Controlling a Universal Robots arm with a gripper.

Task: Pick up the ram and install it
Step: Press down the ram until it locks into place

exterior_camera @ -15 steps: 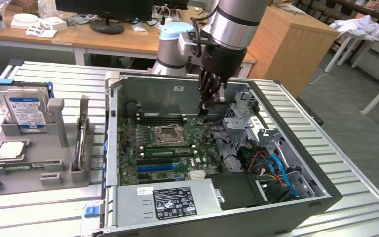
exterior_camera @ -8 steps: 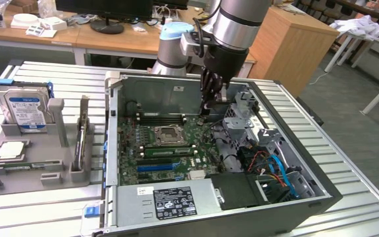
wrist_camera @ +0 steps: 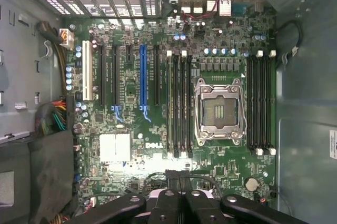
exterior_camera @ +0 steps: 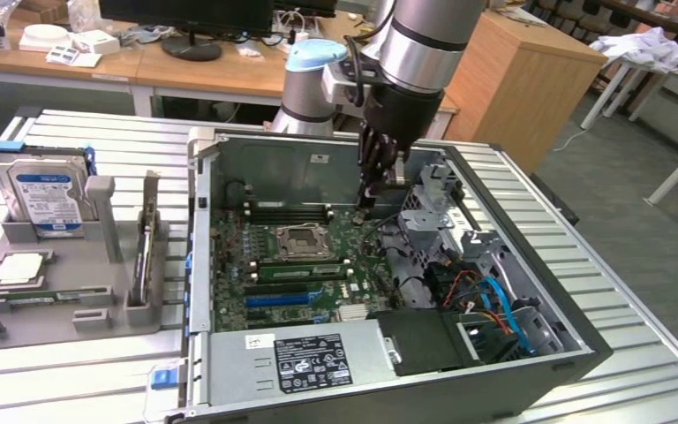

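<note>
Here the gripper [exterior_camera: 371, 190] hangs inside the open computer case [exterior_camera: 204, 265], in the upper middle of the exterior view, its jaws pressed together with nothing between them; in the wrist view the closed gripper [wrist_camera: 179, 179] sits over the edge of the motherboard [wrist_camera: 131, 129]. The ram [exterior_camera: 56, 299] appears as a thin green stick lying flat in the front part of the gray holder [exterior_camera: 103, 309] at the exterior view's lower left, well apart from the gripper, with the case's left wall standing between them. A hard drive [exterior_camera: 45, 190] stands upright at the back of that holder. Inside the case, the CPU socket [exterior_camera: 301, 240] lies between two banks of black memory slots [wrist_camera: 179, 108], and the space above them is open. On the exterior view's right the gripper is just beside a metal drive cage [exterior_camera: 433, 190], and coloured cables [exterior_camera: 486, 300] crowd the lower right corner. The power supply [exterior_camera: 304, 353] closes the near edge.
</note>
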